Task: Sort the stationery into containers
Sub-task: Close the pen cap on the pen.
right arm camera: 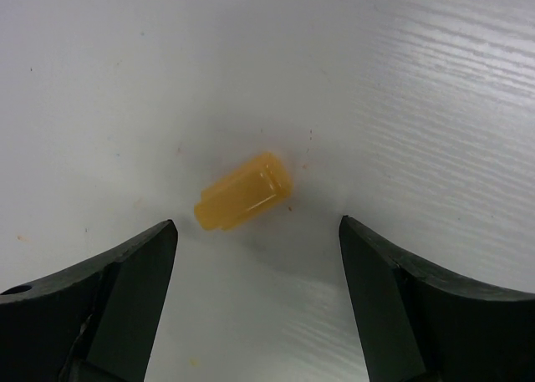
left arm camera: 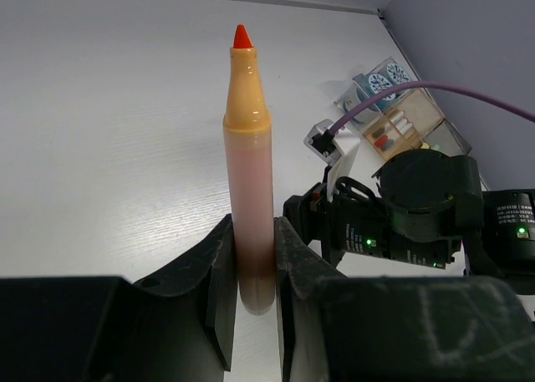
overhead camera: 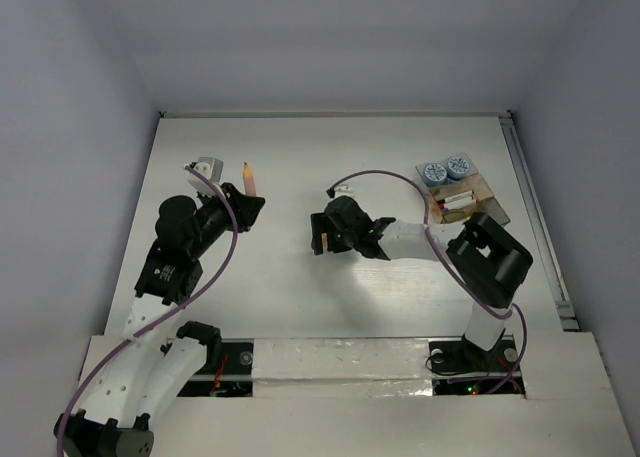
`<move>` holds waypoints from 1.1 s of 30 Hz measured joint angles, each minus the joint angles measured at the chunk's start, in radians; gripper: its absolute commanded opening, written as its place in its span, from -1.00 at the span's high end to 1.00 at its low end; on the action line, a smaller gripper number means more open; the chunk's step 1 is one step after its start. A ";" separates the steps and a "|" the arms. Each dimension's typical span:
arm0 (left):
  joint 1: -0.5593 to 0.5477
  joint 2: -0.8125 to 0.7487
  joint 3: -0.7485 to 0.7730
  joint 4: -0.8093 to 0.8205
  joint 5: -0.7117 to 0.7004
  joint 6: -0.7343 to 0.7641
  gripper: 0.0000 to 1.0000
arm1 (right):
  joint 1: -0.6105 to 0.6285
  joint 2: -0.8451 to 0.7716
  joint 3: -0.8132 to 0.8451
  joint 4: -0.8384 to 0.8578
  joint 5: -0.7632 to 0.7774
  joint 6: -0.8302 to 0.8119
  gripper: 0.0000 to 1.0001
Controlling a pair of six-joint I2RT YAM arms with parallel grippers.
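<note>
On the left of the white surface, the left pincer is pressed together on an orange marker. In the left wrist view the two dark fingers clamp the lower end of the marker from both sides. Its barrel runs straight out past the fingertips, and its bare red tip points to the far side, uncapped. The marker is off the surface, carried in the grip.

Near the middle, the right pincer points left and hangs low over the surface with its fingers spread wide. The right wrist view shows a short yellow-orange cap lying on its side on the surface. It sits just ahead of the gap between the two fingertips, tilted across it and touching neither.

Far right, well apart from both pincers, stands the clear tray with its brownish base. Two round blue-and-white rolls sit side by side in its far compartment. Nearer compartments hold a few small pieces, white and red, too small to tell apart. Part of the right arm hides the tray's near corner in the top view
</note>
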 measured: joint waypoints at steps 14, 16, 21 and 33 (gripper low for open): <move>0.000 -0.001 0.000 0.000 0.002 0.000 1.00 | 0.014 0.072 0.090 0.001 -0.099 0.004 -0.51; 0.000 -0.001 0.000 0.000 0.002 0.000 1.00 | 0.014 0.095 0.121 -0.010 -0.088 -0.002 -0.46; 0.000 -0.002 0.000 0.000 0.002 0.000 1.00 | 0.014 0.142 0.200 -0.068 -0.058 -0.024 -0.41; 0.000 -0.002 0.000 0.000 0.001 0.000 1.00 | 0.040 0.224 0.360 -0.262 0.064 -0.114 -0.14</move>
